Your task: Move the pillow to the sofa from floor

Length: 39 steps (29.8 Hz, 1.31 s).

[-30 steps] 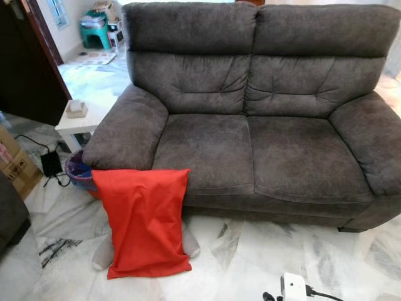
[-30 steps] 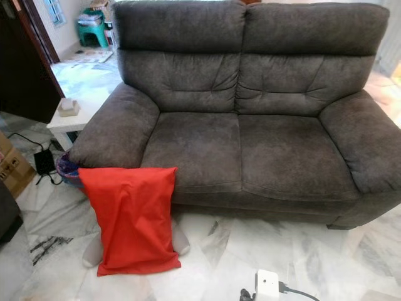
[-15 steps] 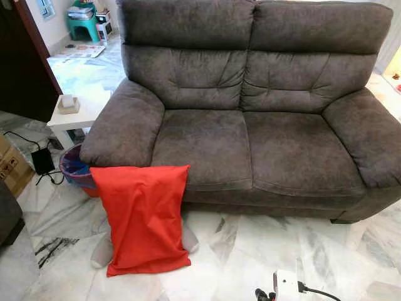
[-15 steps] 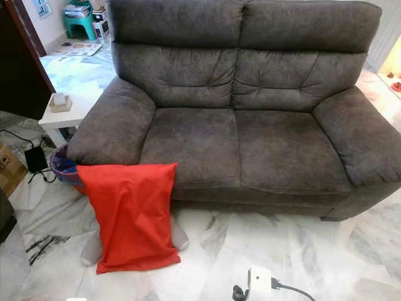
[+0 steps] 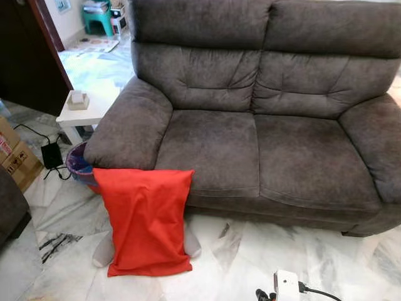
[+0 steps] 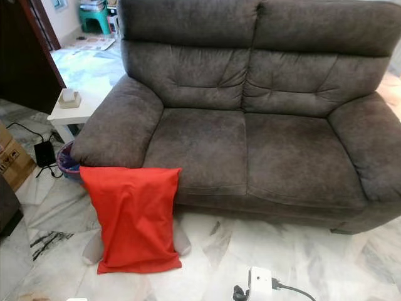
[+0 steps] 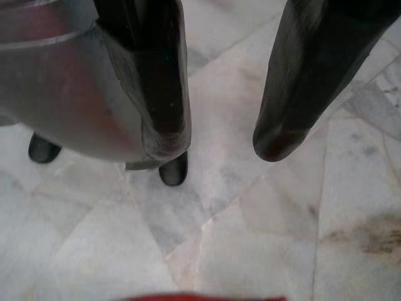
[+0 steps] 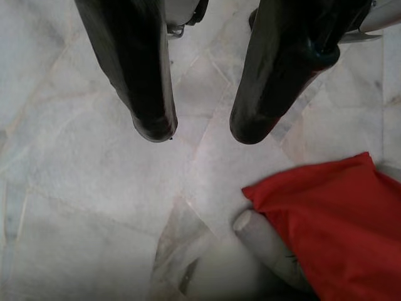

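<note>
A red pillow stands on the marble floor, leaning against the front of the dark grey two-seat sofa below its left armrest. A grey cushion pokes out from under the pillow on both sides. In the left wrist view my left gripper hangs open above bare marble, with a sliver of the red pillow at the frame edge. In the right wrist view my right gripper hangs open above the floor, a corner of the red pillow and the grey cushion beyond its fingertips.
A white side table with a small box stands left of the sofa. A purple bin sits beside the armrest. Cardboard boxes and a black adapter lie at far left. The white thing with a cable is part of my right arm.
The whole picture has shifted slightly as the head camera moved. The pillow, sofa and other things stay where they were.
</note>
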{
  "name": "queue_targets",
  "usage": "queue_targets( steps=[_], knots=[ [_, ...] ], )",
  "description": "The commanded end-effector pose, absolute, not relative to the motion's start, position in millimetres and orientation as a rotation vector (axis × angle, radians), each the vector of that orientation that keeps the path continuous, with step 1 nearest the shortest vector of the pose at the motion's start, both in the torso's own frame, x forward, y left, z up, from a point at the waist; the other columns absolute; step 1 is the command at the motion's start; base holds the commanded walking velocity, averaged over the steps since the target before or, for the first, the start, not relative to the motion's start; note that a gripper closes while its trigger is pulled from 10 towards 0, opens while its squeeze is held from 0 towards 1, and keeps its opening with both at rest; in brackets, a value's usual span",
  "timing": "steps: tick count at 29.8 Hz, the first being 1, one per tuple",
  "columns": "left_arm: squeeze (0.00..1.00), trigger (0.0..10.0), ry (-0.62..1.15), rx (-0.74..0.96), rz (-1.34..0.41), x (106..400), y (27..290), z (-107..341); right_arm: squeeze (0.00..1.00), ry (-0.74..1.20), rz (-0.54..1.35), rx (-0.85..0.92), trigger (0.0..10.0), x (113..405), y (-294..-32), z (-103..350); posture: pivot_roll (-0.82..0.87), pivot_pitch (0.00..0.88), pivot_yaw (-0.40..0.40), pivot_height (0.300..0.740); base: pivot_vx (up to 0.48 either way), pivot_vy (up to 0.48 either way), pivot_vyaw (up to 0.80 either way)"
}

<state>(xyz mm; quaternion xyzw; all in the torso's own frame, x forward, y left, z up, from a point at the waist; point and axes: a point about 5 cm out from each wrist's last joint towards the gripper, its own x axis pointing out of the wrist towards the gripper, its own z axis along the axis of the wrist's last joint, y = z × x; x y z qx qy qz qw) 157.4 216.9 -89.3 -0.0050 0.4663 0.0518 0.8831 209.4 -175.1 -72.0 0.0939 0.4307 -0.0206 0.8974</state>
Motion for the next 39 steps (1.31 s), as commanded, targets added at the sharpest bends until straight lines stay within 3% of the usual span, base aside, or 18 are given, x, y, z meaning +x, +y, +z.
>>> queue_targets(
  steps=[1,16,39],
  knots=[
    [0.00,10.0,0.987,-0.024,0.121,150.4,219.2,-91.6,0.00,0.914,-0.043,0.193,10.0,203.7,-174.3,-75.3,0.05,0.106,0.017,0.740,0.341,0.000,0.00],
    [0.00,10.0,0.978,-0.024,0.116,152.7,218.0,-90.8,0.00,0.915,-0.025,0.167,10.0,203.9,-174.4,-75.2,0.05,0.107,0.018,0.740,0.338,0.000,0.00],
    [0.00,10.0,0.981,0.000,0.122,152.8,219.2,-90.6,0.00,0.918,-0.002,0.158,10.0,204.0,-173.3,-75.1,0.05,0.105,0.017,0.740,0.041,0.000,0.80]
  ],
)
